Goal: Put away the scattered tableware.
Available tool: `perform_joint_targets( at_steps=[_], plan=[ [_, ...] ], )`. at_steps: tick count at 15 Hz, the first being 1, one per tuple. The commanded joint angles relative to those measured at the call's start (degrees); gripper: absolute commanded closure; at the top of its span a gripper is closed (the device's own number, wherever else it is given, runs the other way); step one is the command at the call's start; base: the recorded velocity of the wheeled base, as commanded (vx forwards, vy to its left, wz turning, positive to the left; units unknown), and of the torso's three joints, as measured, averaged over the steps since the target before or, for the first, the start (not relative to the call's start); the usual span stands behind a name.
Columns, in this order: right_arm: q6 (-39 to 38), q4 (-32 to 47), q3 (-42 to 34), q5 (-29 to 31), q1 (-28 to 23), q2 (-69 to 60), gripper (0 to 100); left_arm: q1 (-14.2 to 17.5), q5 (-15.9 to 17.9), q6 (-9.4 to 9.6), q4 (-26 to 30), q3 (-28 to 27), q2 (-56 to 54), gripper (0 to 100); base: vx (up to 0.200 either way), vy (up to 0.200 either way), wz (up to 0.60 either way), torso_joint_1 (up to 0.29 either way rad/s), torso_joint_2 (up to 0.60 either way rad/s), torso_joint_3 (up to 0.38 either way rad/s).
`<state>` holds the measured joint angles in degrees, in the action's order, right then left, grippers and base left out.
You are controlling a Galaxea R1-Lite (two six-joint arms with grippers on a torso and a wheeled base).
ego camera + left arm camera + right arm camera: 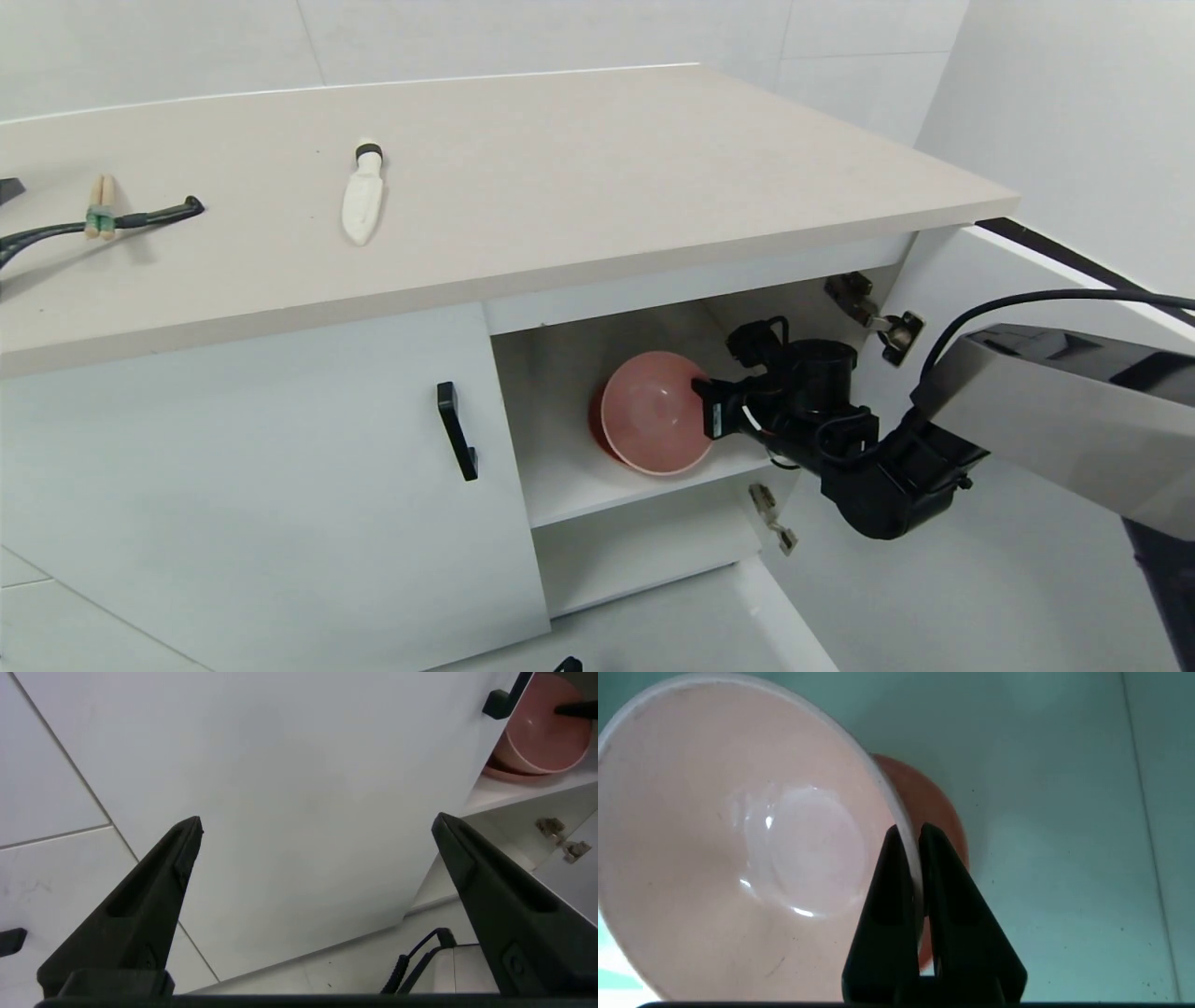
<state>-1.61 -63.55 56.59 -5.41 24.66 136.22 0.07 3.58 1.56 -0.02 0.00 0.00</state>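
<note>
My right gripper (702, 397) is inside the open cabinet, shut on the rim of a pink bowl (649, 411). The bowl is tilted on its side, its hollow facing outward over the upper shelf (597, 490). In the right wrist view the fingers (895, 873) pinch the pink bowl's (757, 859) rim, and a red plate (941, 812) lies just behind it. On the countertop lie a white utensil with a black band (362, 201) and a pair of wooden chopsticks (101, 207). My left gripper (318, 821) is open, low down, facing the closed cabinet door (280, 793).
The left door is closed, with a black handle (457, 431). The right door (1018, 280) stands swung open beside my right arm, hinges (873, 313) exposed. A black cable (140, 219) lies on the countertop (607, 168) by the chopsticks. A lower shelf (635, 551) sits under the bowl and plate.
</note>
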Motion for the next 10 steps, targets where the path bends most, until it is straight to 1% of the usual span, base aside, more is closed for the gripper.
perform_joint_targets(
  at_steps=[1, 6, 10],
  plan=[
    [0.03, 0.27, -0.34, -0.04, 0.30, 0.01, 0, 0.01, 0.02, 0.02, 0.02, 0.00, 0.00, 0, 0.000, 0.000, 0.00, 0.000, 0.00, 0.000],
    [0.12, 0.09, -0.43, -0.04, 0.39, -0.34, 0, 0.01, 0.02, 0.02, 0.02, 0.00, 0.00, 0, 0.000, 0.000, 0.00, 0.000, 0.00, 0.000],
    [2.75, -0.35, -1.31, 0.05, 0.56, -1.22, 0, 0.01, 0.02, 0.02, 0.02, 0.00, 0.00, 0, 0.000, 0.000, 0.00, 0.000, 0.00, 0.000]
  ],
)
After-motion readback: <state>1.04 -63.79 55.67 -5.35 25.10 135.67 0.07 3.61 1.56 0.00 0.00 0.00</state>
